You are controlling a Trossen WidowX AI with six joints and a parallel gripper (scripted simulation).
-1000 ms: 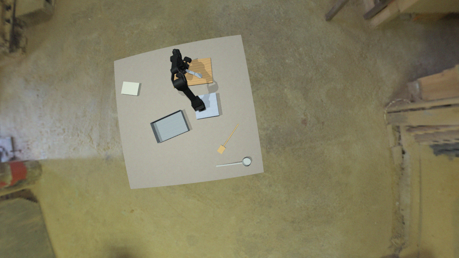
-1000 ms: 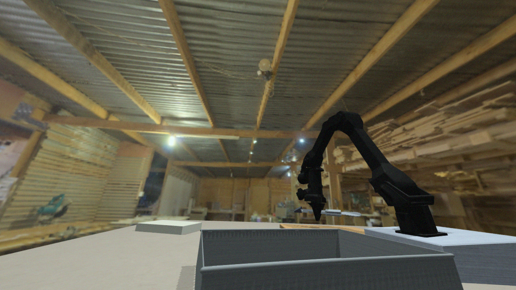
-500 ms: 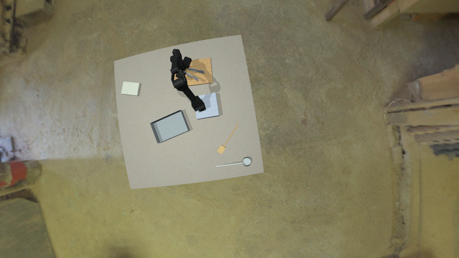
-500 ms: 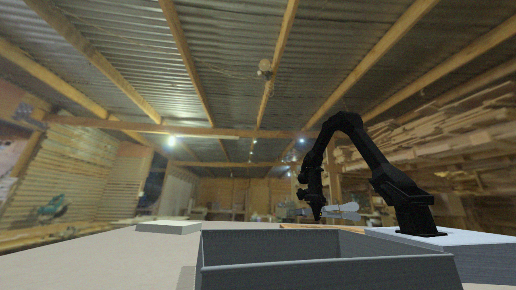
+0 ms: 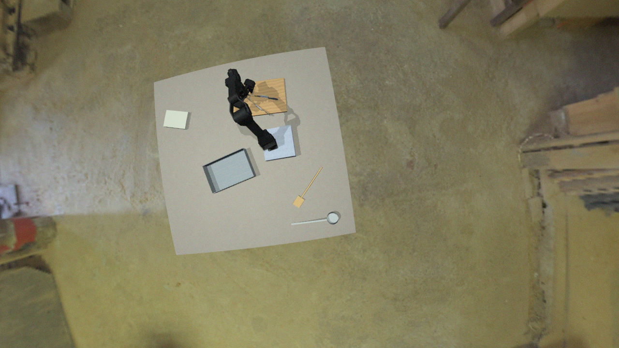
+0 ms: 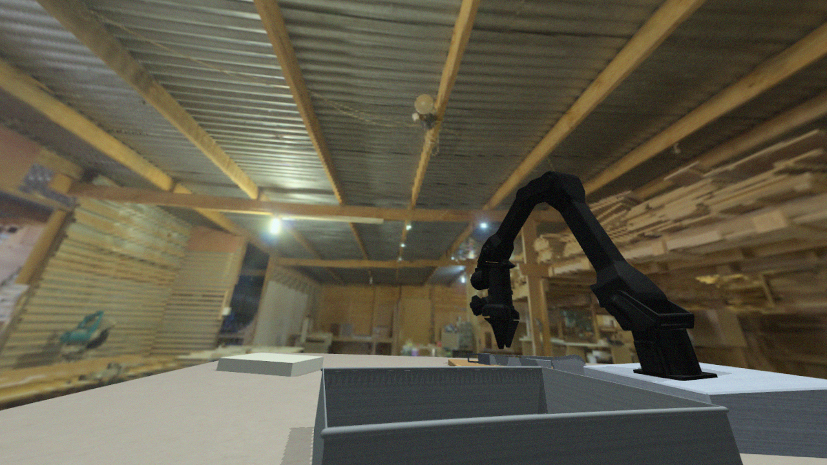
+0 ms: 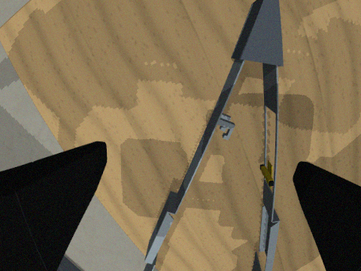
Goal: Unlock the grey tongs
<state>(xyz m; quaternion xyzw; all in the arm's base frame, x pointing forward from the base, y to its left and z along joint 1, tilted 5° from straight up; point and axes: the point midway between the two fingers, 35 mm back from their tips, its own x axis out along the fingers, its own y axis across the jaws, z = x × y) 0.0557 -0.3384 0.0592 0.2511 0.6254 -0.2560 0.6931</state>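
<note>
Grey metal tongs (image 7: 236, 156) lie splayed open on the rectangular wooden board (image 7: 125, 71), tips near its edge. Black end effector (image 7: 201, 196) hangs above, spread wide, empty. Release step looks done; next, retreat upward.

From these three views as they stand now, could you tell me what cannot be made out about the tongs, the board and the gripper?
- Tongs: in the wrist view the hinge loop is cut off by the top edge. In the exterior view the roasting tin hides most of them.
- Wooden board: the exterior view shows only an edge-on sliver behind the tin's wall.
- Gripper: open, but the wrist view's edges crop both fingers.
- Lock state: too small to read.
</note>
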